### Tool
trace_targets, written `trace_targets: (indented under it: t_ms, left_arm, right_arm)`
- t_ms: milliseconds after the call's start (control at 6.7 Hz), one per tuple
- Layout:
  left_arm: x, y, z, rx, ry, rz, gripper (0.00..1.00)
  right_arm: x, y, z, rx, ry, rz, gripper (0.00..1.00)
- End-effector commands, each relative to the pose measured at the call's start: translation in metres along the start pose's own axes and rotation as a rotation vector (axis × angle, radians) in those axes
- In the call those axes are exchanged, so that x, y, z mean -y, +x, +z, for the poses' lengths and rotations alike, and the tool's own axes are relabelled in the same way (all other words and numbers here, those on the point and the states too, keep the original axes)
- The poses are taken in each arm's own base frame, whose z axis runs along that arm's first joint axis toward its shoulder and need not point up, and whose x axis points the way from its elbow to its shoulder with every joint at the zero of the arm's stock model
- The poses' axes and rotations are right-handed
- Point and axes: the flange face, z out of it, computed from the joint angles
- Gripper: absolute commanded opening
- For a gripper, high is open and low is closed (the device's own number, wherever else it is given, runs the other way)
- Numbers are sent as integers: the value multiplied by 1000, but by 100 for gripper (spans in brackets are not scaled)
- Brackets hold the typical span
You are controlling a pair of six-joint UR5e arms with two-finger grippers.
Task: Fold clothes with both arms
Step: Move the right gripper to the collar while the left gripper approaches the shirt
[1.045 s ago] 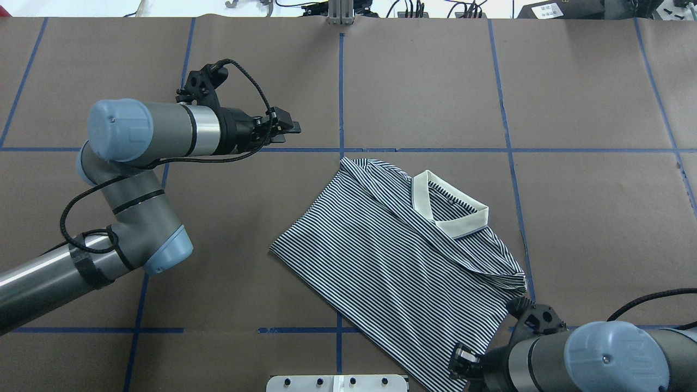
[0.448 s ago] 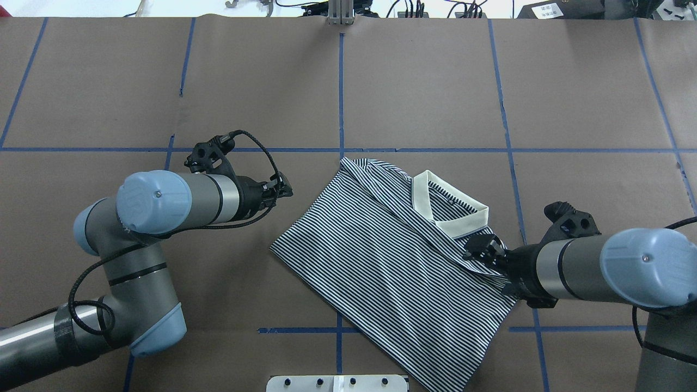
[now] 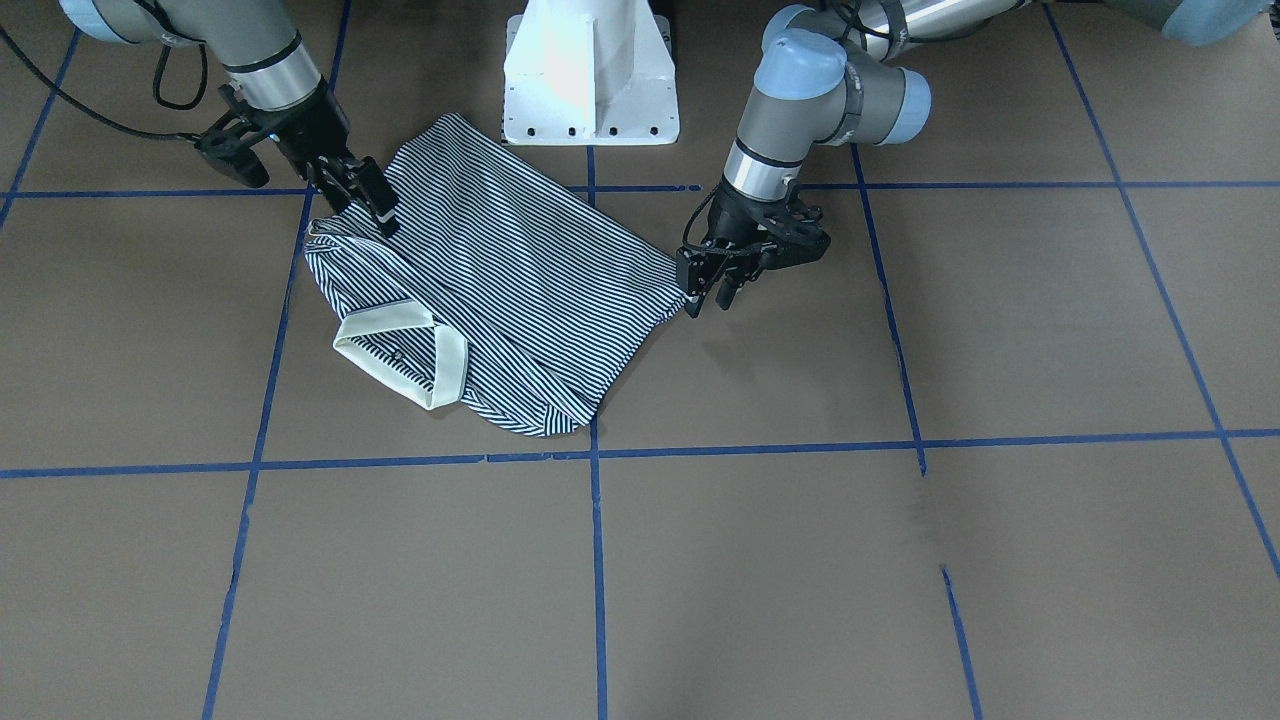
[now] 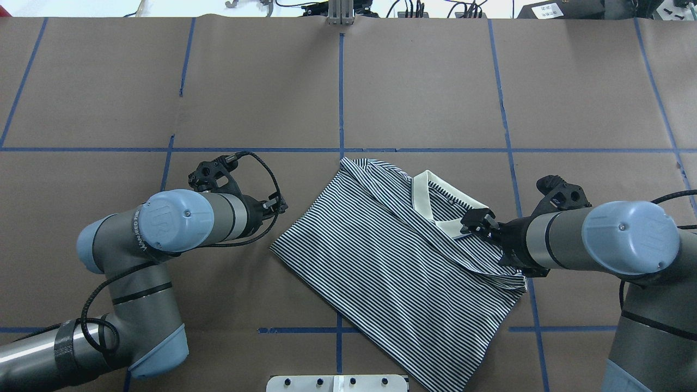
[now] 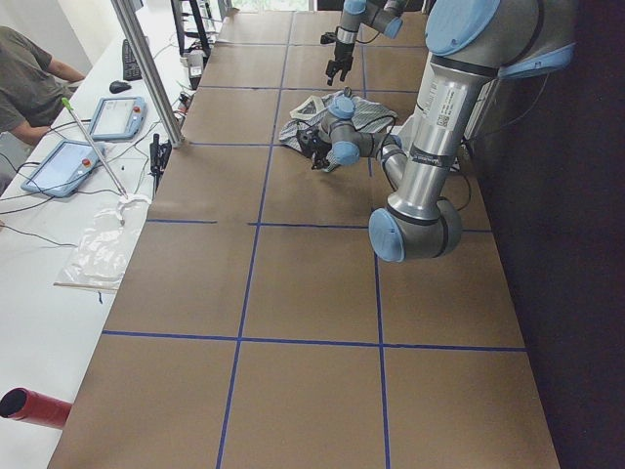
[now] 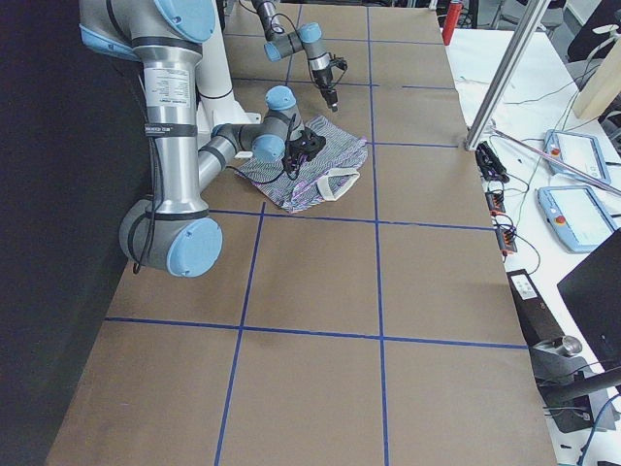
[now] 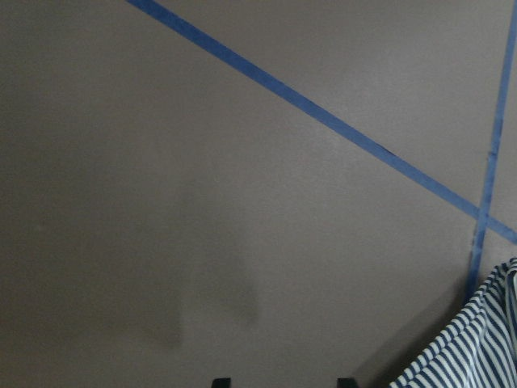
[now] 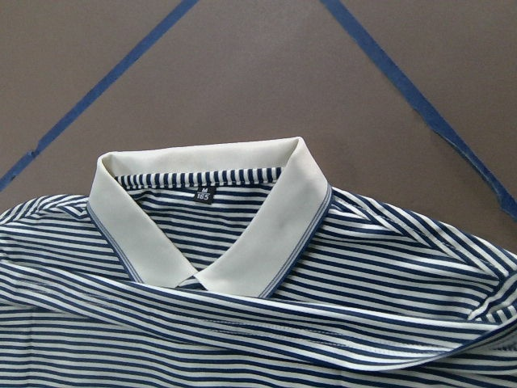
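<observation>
Now from the front: polo shirt point(image 3: 520, 270) lies flat and askew on the brown table point(image 3: 900, 560), close before the white pedestal point(image 3: 590, 70), cream collar point(image 3: 400, 355) toward the operators' side; left gripper point(image 3: 712, 290) points down just beside its side corner, right gripper point(image 3: 362, 200) low over the shoulder edge
Overhead: shirt's sides look folded in; left gripper just off the cloth, right gripper above the stripes beside the collar
Side views: shirt lies between the two grippers, too small to judge the jaws
Left wrist: fingertips point(image 7: 220, 381) stand apart over bare table, holding nothing; striped corner at lower right
Right wrist: collar and shoulder fold fill the view; own fingers unseen, though from the front its jaws look parted and empty
Handling: light, limp knit, likely to sag and slide; pinch all layers at the shoulder fold and the corner
</observation>
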Motion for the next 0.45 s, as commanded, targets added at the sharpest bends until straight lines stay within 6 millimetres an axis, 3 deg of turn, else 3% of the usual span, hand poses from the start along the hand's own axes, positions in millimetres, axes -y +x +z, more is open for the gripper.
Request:
trace_targets:
  t_ms: [0,149,299]
  left_arm:
    - [-58,-1,-6,65,-48,58,66]
    - [-71,0,-2,75,-22,77,66]
    - [-71,-3,3,84,-17,79,65]
  right_arm:
    - [2,-1,3,-1,5,-5,100]
    - [3,0,7,-7,10,-13,100]
    - [3,0,6,-6,10,-15,100]
